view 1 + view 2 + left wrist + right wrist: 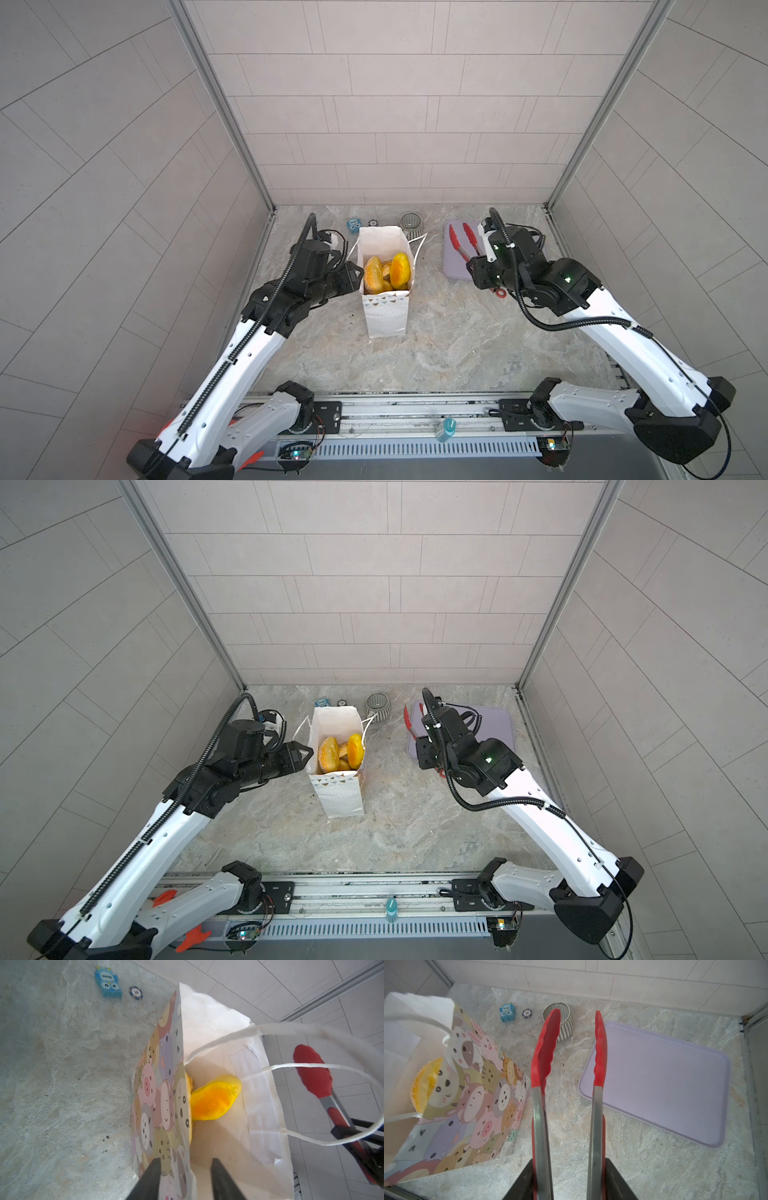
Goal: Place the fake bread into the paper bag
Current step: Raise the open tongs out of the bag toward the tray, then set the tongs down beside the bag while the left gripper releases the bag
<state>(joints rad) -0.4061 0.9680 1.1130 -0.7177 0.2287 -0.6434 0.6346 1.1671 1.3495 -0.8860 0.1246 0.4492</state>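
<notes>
- Holding the tongs [539,1109] by their steel arms, my right gripper [570,1178] is clamped on them. The red tips stand well apart with nothing between them.
- The tongs hang above the table [457,340], between the paper bag [384,316] and the lilac tray [664,1084]. The tray is bare, with no piece left on it.
- My left gripper [185,1178] sits at the bag's rim with its jaws parted, one finger outside the printed wall and one inside. It grips nothing, as far as I can tell.
- The fake bread [400,271] is inside the bag, which stands upright. Glossy yellow pieces are stacked on edge and reach near the rim. How many lie beneath, I cannot count.
- I see no bread anywhere on the table, so I judge the loading done and the step in hand to be the let-go at the bag.
- The next move calls for backing my left gripper straight off the wall. The inner finger must not drag the paper or hook the cord handle [311,1068] that loops close by, or the bag could tip.
- After that, the tongs can go down on the tray.
</notes>
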